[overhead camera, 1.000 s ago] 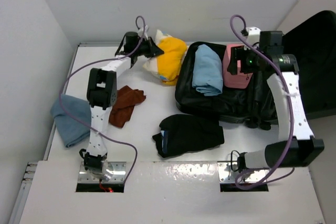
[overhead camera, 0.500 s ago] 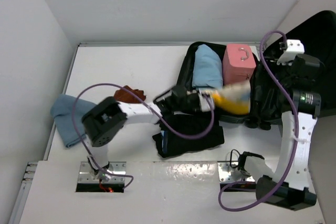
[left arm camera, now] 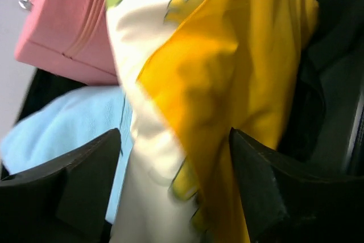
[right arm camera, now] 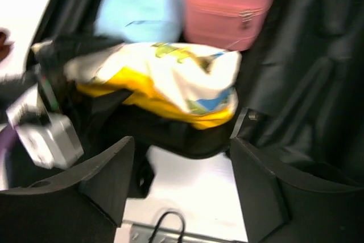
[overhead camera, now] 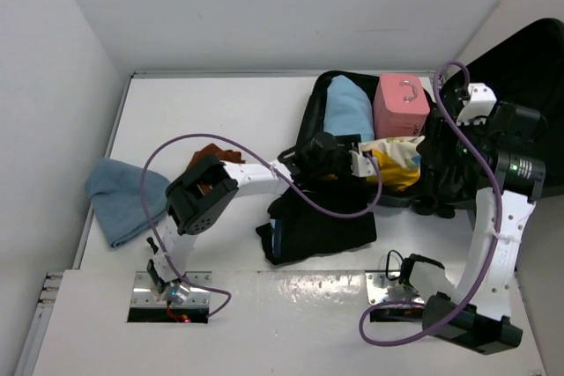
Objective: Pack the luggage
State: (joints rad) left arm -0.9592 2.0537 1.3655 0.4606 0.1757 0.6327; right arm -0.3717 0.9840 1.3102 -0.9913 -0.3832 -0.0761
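The large black hard-shell suitcase lies open at the far right of the white table. The left gripper, fingers spread, straddles a crumpled yellow-and-white garment at its near edge. The right gripper hovers above, also spread.

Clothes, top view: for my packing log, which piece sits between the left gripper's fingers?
The yellow-and-white garment at the front edge of the luggage; the open left gripper straddles it. The light-blue garment, black garment, rust-brown cloth and grey-blue cloth lie outside its jaws.
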